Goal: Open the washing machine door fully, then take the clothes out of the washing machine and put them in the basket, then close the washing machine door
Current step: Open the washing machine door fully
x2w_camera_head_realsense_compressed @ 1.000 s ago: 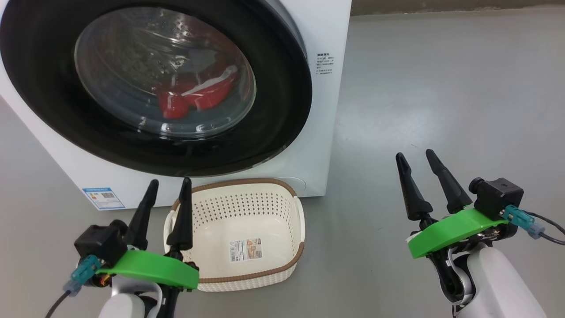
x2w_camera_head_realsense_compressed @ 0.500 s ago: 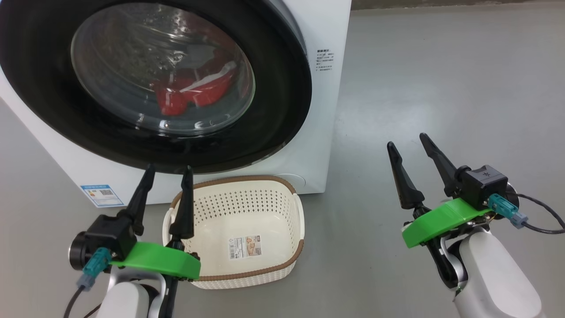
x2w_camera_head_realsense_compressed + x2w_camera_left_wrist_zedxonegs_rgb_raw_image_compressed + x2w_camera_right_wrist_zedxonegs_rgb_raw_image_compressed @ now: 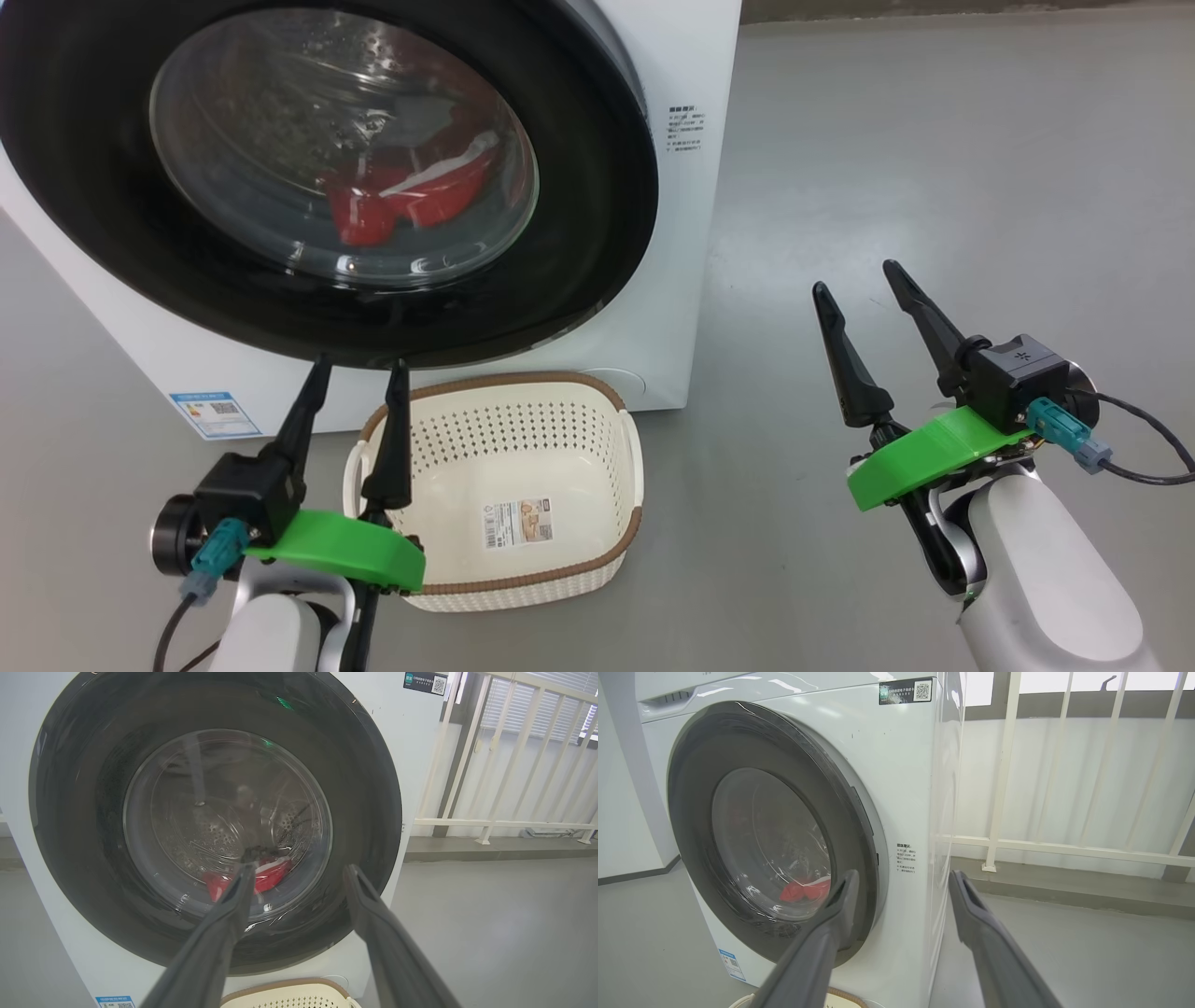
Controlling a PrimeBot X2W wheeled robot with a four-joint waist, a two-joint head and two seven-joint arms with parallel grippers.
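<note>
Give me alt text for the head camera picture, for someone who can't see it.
A white washing machine with red clothes behind its round black-rimmed door; an empty cream basket sits on the floor before it. The left gripper and right gripper hover open, holding nothing.

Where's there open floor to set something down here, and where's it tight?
Widest free patch: the grey floor right of the washing machine, around the right gripper. The basket holds only its sticker. Crowded: below the washing machine door, where basket and left gripper sit close together.
</note>
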